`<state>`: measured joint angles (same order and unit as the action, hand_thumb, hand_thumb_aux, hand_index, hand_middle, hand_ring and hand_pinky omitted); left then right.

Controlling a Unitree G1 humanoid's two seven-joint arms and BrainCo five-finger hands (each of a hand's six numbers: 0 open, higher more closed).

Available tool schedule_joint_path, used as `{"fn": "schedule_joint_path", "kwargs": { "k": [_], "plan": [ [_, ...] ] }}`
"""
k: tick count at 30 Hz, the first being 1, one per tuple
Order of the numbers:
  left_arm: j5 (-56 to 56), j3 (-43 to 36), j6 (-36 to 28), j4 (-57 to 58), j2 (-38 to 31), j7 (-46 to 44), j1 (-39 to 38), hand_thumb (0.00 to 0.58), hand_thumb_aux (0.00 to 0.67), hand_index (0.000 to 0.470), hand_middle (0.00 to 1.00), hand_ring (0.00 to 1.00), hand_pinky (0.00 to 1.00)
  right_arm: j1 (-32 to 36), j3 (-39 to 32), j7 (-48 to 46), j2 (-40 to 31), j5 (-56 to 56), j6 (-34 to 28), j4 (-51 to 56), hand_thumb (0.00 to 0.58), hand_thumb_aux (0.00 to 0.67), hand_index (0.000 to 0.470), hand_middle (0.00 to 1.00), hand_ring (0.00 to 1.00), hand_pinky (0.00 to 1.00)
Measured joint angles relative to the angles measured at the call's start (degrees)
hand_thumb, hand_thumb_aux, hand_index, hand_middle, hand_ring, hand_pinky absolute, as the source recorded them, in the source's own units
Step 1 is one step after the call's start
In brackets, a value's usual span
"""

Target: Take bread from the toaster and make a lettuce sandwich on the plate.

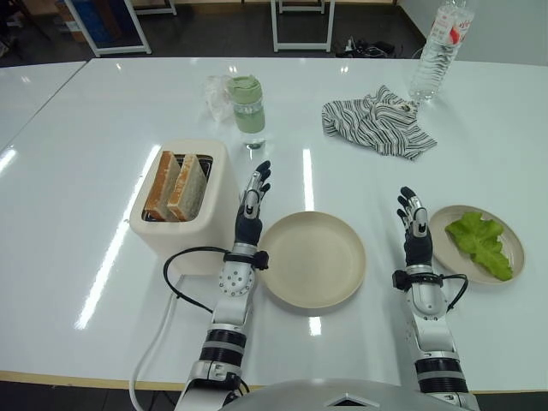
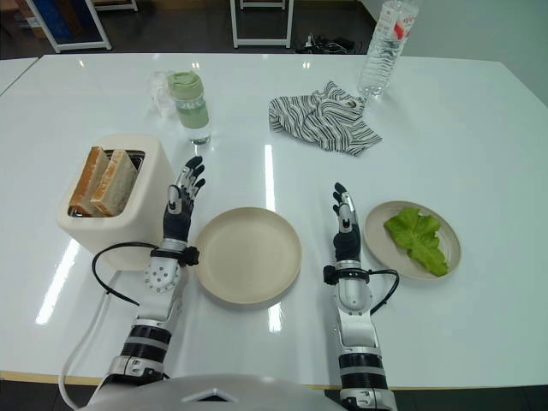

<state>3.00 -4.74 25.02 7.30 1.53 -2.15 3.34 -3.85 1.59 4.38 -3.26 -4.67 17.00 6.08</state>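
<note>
Bread (image 1: 178, 185) stands upright in the toaster (image 1: 175, 238) at middle left of the frame, just left of the open, empty left robot hand (image 1: 250, 214), nearer than the open right robot hand (image 1: 417, 227).

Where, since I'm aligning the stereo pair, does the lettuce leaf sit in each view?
Left eye view: lettuce leaf on the small plate near the right edge, beside the right robot hand.
Right eye view: lettuce leaf on that plate, farther from the right edge.
Shared landmark: striped cloth up-table.
</note>
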Motion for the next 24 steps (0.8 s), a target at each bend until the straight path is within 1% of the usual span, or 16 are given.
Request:
{"fn": "schedule_joint_path", "kwargs": {
  "k": [3,6,7,9,10,12,13,14,17,18,19,20,21,24],
  "plan": [
    [0.39,-3.61,-1.53,-14.79,-0.25,-2.09,-3.29,0.000,0.000,0.000,0.00,0.00,0.00,0.04,0.02,0.06,-0.05,-0.01,0.06,0.36,0.000,0.000,0.000,0.00,0.00,0.00],
    [-1.99,-5.50,-6.96,-29.98,-0.68,-3.87,-5.00,0.000,0.000,0.000,0.00,0.00,0.00,0.17,-0.02,0.11,-0.06,-0.25,0.12,0.99,0.000,0.000,0.000,0.00,0.00,0.00],
    [-2.63,-5.56,-8.20,-32.94,-0.96,-4.12,-5.14,0.000,0.000,0.000,0.00,0.00,0.00,0.25,-0.02,0.10,-0.06,-0.27,0.12,1.17,0.000,0.000,0.000,0.00,0.00,0.00],
    [-5.19,-5.01,-13.12,-43.05,-2.73,-4.89,-5.33,0.000,0.000,0.000,0.00,0.00,0.00,0.54,-0.10,0.10,-0.05,-0.33,0.20,1.81,0.000,0.000,0.000,0.00,0.00,0.00],
    [-5.83,-4.47,-14.23,-45.55,-3.23,-5.11,-5.32,0.000,0.000,0.000,0.00,0.00,0.00,0.63,-0.11,0.10,-0.05,-0.35,0.20,2.03,0.000,0.000,0.000,0.00,0.00,0.00],
    [-6.42,-1.38,-16.69,-51.85,-5.51,-5.72,-4.86,0.000,0.000,0.000,0.00,0.00,0.00,0.90,-0.13,0.18,-0.04,-0.47,0.27,2.55,0.000,0.000,0.000,0.00,0.00,0.00],
    [-6.00,0.16,-16.83,-52.54,-6.27,-5.45,-4.44,0.000,0.000,0.000,0.00,0.00,0.00,0.91,-0.13,0.21,-0.04,-0.66,0.31,2.70,0.000,0.000,0.000,0.00,0.00,0.00],
    [-2.58,2.71,-16.09,-51.93,-7.13,-3.99,-3.44,0.000,0.000,0.000,0.00,0.00,0.00,0.92,-0.15,0.28,0.02,-0.86,0.38,2.93,0.000,0.000,0.000,0.00,0.00,0.00],
    [13.22,10.60,-13.51,-46.09,-11.49,3.46,-0.84,0.014,0.008,0.006,0.00,0.00,0.00,0.95,-0.23,0.45,0.31,-0.93,0.67,3.21,0.000,0.000,0.000,0.00,0.00,0.00],
    [17.03,12.54,-13.16,-44.40,-12.62,5.45,-0.71,0.049,0.029,0.020,0.00,0.00,0.00,1.02,-0.34,0.47,0.37,-0.95,0.69,3.35,0.000,0.000,0.000,0.00,0.00,0.00],
    [23.08,16.13,-12.87,-41.28,-14.69,8.94,-0.90,0.112,0.068,0.048,0.00,0.00,0.00,1.24,-0.43,0.50,0.43,-0.97,0.70,3.60,0.000,0.000,0.000,0.00,0.00,0.00],
    [26.23,18.91,-12.91,-39.00,-16.28,11.08,-1.50,0.124,0.076,0.053,0.00,0.00,0.00,1.48,-0.43,0.54,0.47,-0.98,0.70,3.73,0.000,0.000,0.000,0.00,0.00,0.00],
    [28.79,22.23,-13.25,-36.16,-18.21,13.12,-3.14,0.156,0.097,0.068,0.00,0.00,0.00,1.65,-0.40,0.67,0.47,-0.98,0.74,3.76,0.000,0.000,0.000,0.00,0.00,0.00],
    [31.90,25.95,-13.69,-31.84,-20.50,15.21,-6.37,0.179,0.113,0.079,0.00,0.00,0.00,1.67,-0.41,0.86,0.48,-1.04,0.87,4.22,0.000,0.000,0.000,0.00,0.00,0.00]
  ]
}}
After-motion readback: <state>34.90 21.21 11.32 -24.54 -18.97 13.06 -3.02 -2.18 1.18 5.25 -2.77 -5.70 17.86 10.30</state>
